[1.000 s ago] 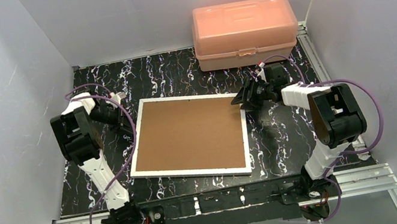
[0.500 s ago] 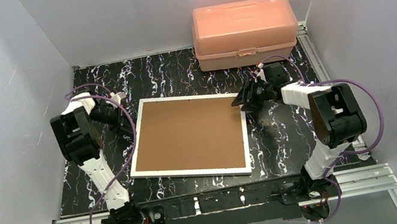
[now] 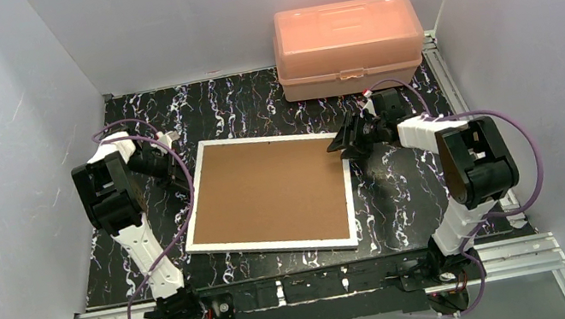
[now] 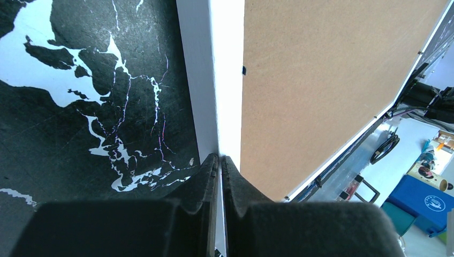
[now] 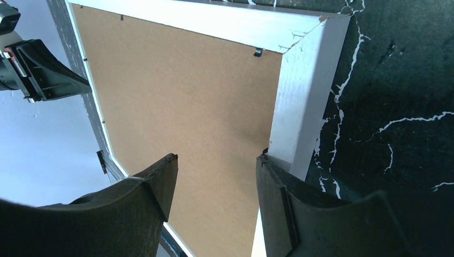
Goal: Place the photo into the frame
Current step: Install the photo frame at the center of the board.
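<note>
The frame [image 3: 272, 246] lies face down on the black marbled table, its brown board back up, and its white rim also shows in the left wrist view [image 4: 225, 80] and the right wrist view [image 5: 300, 96]. The photo is not in view. My left gripper [image 3: 176, 175] is shut with its tips against the frame's left rim [image 4: 220, 157], a thin white line showing between the fingers. My right gripper [image 3: 337, 143] is open at the frame's far right corner [image 5: 217, 158]. One finger touches the right rim and the other hangs over the brown board.
A pink plastic box [image 3: 346, 34] stands shut at the back right, behind the right gripper. Grey walls close in the table on three sides. Small metal clips hold the board along the frame's inner edge [image 5: 258, 52].
My right gripper has crept slightly left, toward the frame's corner. The left gripper and the frame have not moved.
</note>
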You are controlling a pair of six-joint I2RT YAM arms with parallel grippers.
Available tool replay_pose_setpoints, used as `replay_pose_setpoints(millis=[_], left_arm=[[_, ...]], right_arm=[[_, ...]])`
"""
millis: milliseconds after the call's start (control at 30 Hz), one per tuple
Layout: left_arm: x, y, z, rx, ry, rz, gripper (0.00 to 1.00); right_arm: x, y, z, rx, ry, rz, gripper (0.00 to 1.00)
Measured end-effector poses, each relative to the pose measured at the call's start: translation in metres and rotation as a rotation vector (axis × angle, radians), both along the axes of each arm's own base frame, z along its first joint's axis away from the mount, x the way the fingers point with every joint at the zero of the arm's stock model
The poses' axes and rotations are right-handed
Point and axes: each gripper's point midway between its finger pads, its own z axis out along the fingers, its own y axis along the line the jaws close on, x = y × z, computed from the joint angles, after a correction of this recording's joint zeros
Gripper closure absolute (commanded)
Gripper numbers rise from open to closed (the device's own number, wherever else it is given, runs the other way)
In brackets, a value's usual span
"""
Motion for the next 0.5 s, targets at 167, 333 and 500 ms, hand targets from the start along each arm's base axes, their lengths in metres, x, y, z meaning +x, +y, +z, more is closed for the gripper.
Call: replay_pose_setpoints(millis=[167, 333, 500], left_arm=[[0.0000, 0.0000, 0.0000, 0.000, 0.000, 0.000, 1.00], [0.0001, 0.0000, 0.0001, 0.000, 0.000, 0.000, 1.00], [0.0000, -0.0001, 0.0003, 0.000, -0.001, -0.002, 1.00]], right_arm=[[-0.0003, 0.0009, -0.0013, 0.004, 0.007, 0.004, 0.37], [0.0001, 0.0015, -0.0022, 0.005, 0.011, 0.005, 0.37], [0.0008, 0.0040, -0.0047, 0.014, 0.028, 0.006, 0.37]])
